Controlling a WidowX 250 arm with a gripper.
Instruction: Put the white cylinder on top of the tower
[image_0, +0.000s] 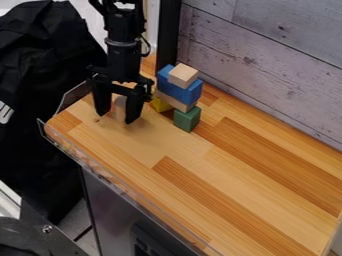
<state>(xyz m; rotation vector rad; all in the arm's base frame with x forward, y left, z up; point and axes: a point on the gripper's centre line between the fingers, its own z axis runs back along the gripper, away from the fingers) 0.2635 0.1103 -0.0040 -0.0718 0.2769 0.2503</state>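
From where I stand, this looks like the moment of picking up, with the stacking to come after; the pale, upright piece between the gripper's (116, 117) fingers (101, 102) must be the white cylinder (120, 109), down at the far left part of the wooden counter (200, 170); the claw is spread wide, a finger to either side of the piece, and I see a gap on one side, so I'd say it has no grip on it; on the other side the piece sits so close to the finger that I can't tell whether they touch; next I'd want the claw to close squarely, then lift high enough to clear the tower (179, 92) before crossing to it; the resting place should be the small wooden cube (183, 75) at the top, above the blue layer, the tan plank (175, 102) and the green block (187, 119) and yellow block (161, 104) at the foot; that cube looks like a narrow seat, so a crooked release could tip the lot; as for the black arm (123, 56), it comes in from the top edge and hangs nearly straight down, fingers pointing at the counter, just beside the tower
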